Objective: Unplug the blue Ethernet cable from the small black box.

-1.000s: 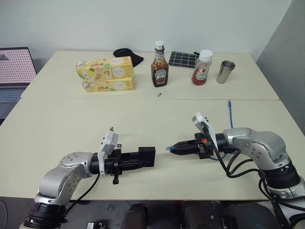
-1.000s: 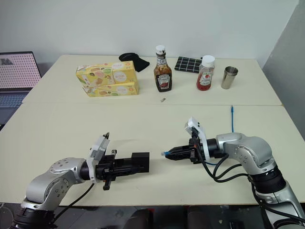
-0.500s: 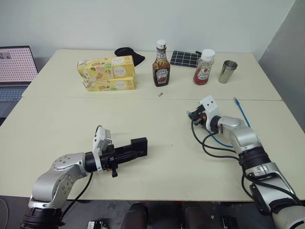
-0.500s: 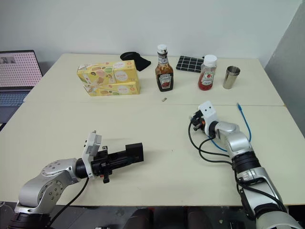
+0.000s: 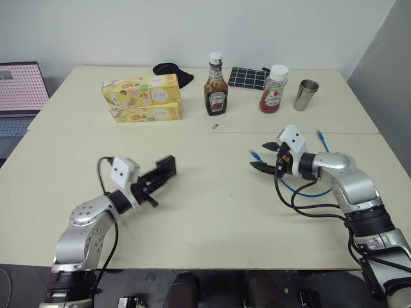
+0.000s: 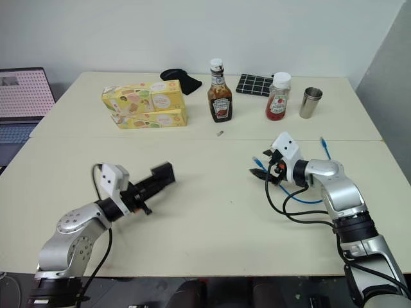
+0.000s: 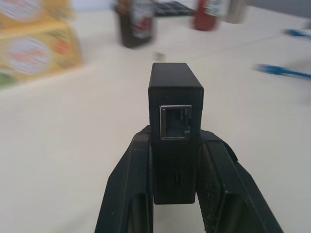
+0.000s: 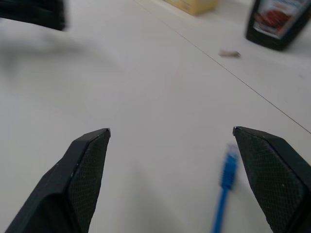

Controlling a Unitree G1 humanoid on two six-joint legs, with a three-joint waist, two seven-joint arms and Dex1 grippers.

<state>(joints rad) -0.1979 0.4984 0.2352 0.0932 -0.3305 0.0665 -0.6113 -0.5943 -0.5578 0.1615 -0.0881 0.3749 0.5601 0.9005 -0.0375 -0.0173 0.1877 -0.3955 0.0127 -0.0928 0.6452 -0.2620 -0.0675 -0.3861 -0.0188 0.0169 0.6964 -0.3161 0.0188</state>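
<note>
**Cable free of box on tabletop**

The left tool (image 7: pixel 175 194) is clamped on the small black box (image 7: pixel 175 141), its port bare. The right tool (image 8: pixel 170 141) stands released, the blue Ethernet cable (image 5: pixel 308 192) lying loose on the tabletop (image 5: pixel 212 224) just beneath it.

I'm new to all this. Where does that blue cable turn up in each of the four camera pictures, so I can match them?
Left eye view: blue cable lies on the table right of centre, one plug just ahead of the open right gripper.
Right eye view: same spot.
Left wrist view: blurred, upper right.
Right wrist view: its plug between the fingertips.
Shared landmark: the brown sauce bottle.
</note>
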